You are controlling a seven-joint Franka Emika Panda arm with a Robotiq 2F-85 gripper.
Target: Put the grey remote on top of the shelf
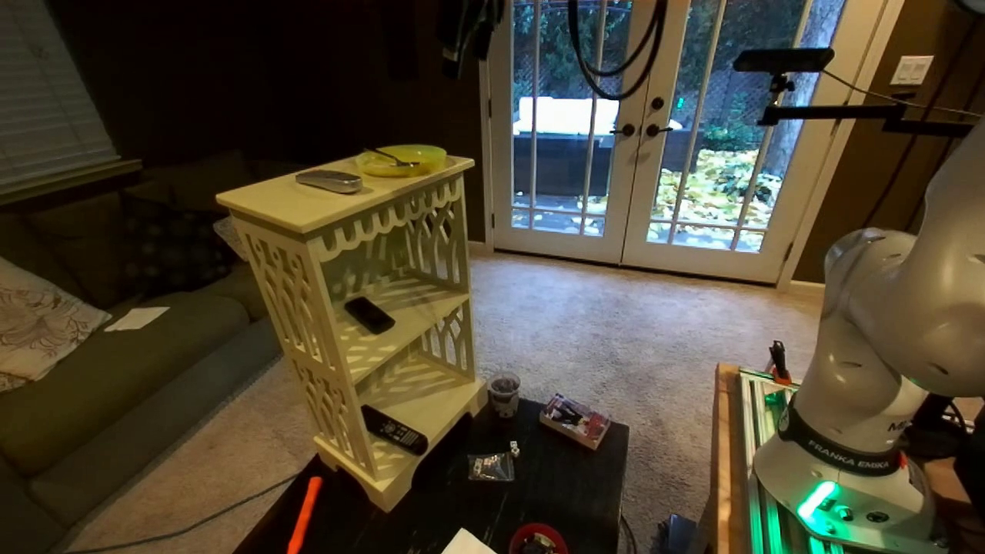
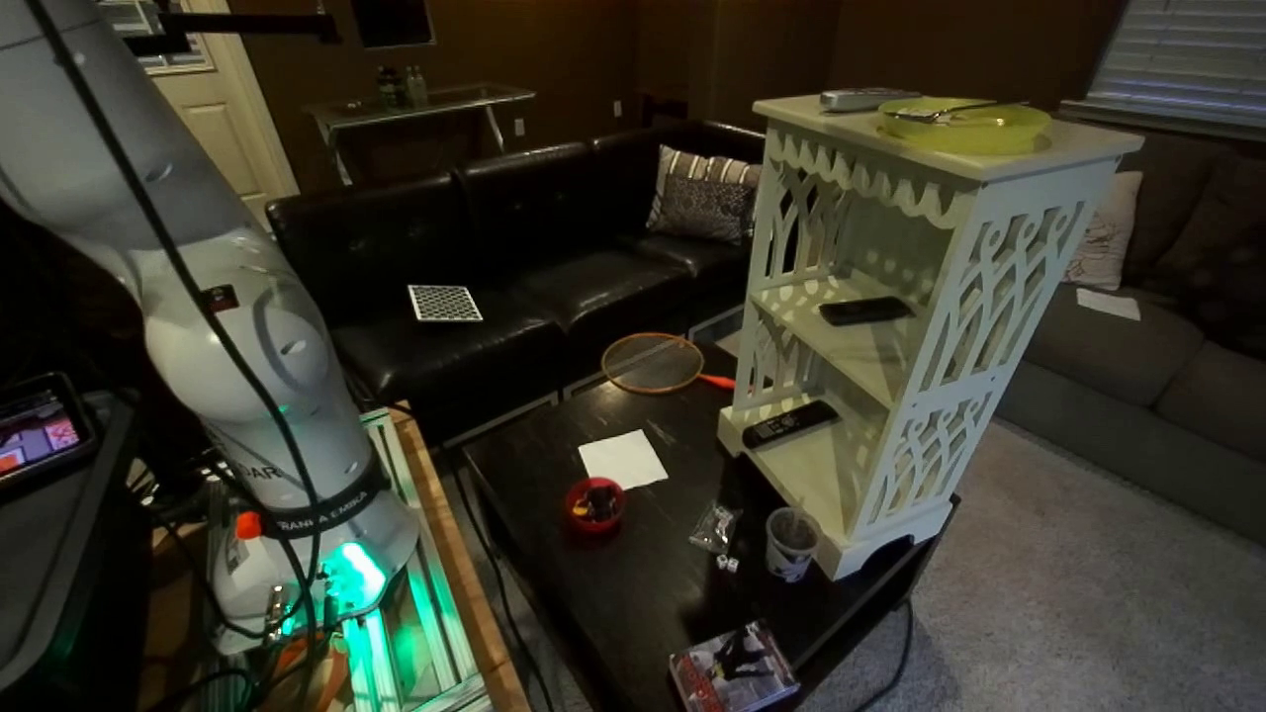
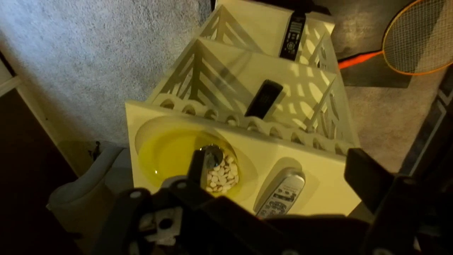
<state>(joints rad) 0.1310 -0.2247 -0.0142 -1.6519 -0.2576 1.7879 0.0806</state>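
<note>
The grey remote lies flat on the top of the cream-white shelf in both exterior views, remote (image 1: 329, 181) (image 2: 862, 99) and shelf top (image 1: 265, 201) (image 2: 1073, 146). In the wrist view the remote (image 3: 282, 194) lies on the shelf top (image 3: 325, 187), its lower end hidden behind the gripper body. My gripper (image 3: 277, 159) is open and empty above the shelf top. Its fingers are wide apart, with the remote between them in the picture and not touched. In an exterior view, dark gripper parts (image 1: 468, 38) show at the top edge, above and behind the shelf.
A yellow bowl (image 1: 423, 160) with a spoon and white pieces stands beside the remote. A black remote (image 2: 789, 423) lies on the bottom tier, a black device (image 2: 865, 311) on the middle tier. A cup (image 1: 504, 394), box (image 1: 575, 420) and racket (image 3: 417, 39) are around the shelf's base.
</note>
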